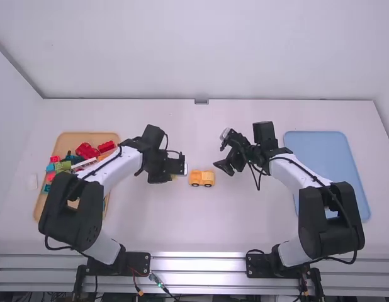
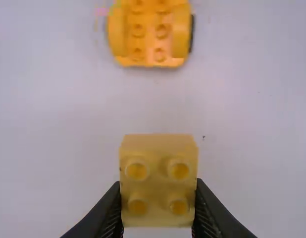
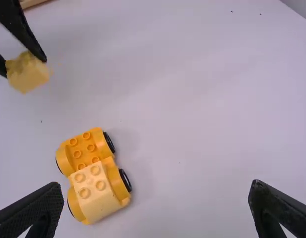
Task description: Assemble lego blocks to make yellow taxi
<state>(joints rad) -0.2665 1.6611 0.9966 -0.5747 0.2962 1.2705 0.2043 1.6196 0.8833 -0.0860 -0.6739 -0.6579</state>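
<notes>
While two arms lean in over it, tabletop [image 1: 201, 229]: white, carrying both trays and the half-built taxi.
Left arm [image 1: 112, 168]: stretched from the near left toward the middle, across part of the tan tray.
Right arm [image 1: 298, 171]: angled from the near right toward the middle, hiding part of the blue tray.
Blue tray [image 1: 320, 148]: on the right.
Tan tray [image 1: 87, 134]: on the left, with loose bricks [image 1: 87, 150] in red, green, blue and orange.
Right gripper [image 1: 218, 156]: just right of the taxi, fingers [image 3: 36, 210] released, spread wide.
Left gripper [image 1: 176, 173]: left of the taxi, fingers grasping a pale block.
Taxi [image 1: 201, 178]: in the middle, yellow-orange, black-tyred; bare studs on its left end, mounted block [image 3: 96, 191] on its right.
Pale block [image 2: 158, 183]: four studs showing, apart from the taxi.
</notes>
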